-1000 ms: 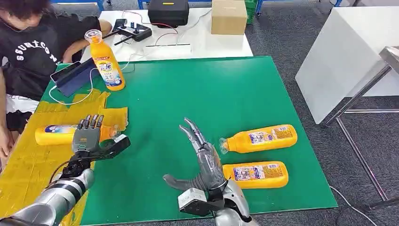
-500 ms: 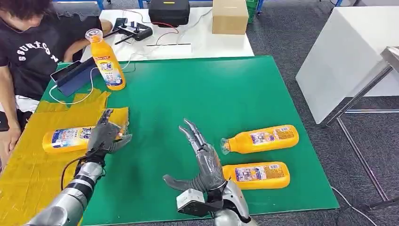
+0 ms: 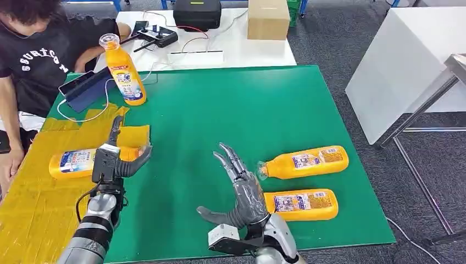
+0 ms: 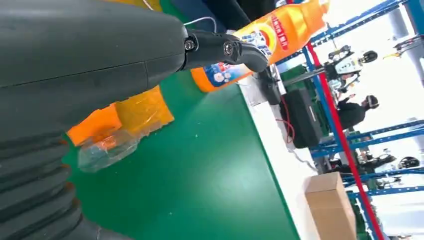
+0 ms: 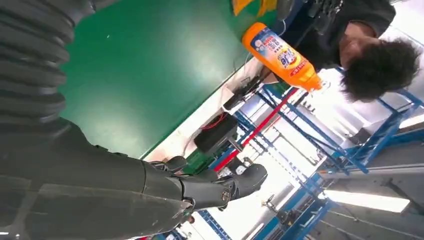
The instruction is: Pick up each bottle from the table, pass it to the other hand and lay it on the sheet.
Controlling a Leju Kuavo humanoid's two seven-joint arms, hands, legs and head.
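Bottles, four: one lying on yellow sheet (image 3: pixel 33 192) (image 3: pixel 74 163); one upright at table's far left (image 3: pixel 125 70); two lying side by side at right (image 3: pixel 305 162) (image 3: pixel 299 203). Left hand (image 3: pixel 112 159) and right hand (image 3: pixel 242 190): fingers spread, holding nothing.

Setting: indoor robot test lab or workshop. Evidence: green mat (image 3: pixel 236 104) covers a work table standing on grey carpet (image 3: pixel 351 33); a white bench (image 3: pixel 220 49) behind it carries a black equipment case (image 3: pixel 197 12), a cardboard box (image 3: pixel 268 19), a handheld controller (image 3: pixel 156 36) and loose cables. Wrist views show blue metal racking (image 4: pixel 350 150) and bright overhead lights. A person (image 3: pixel 33 49) sits at the table's corner.
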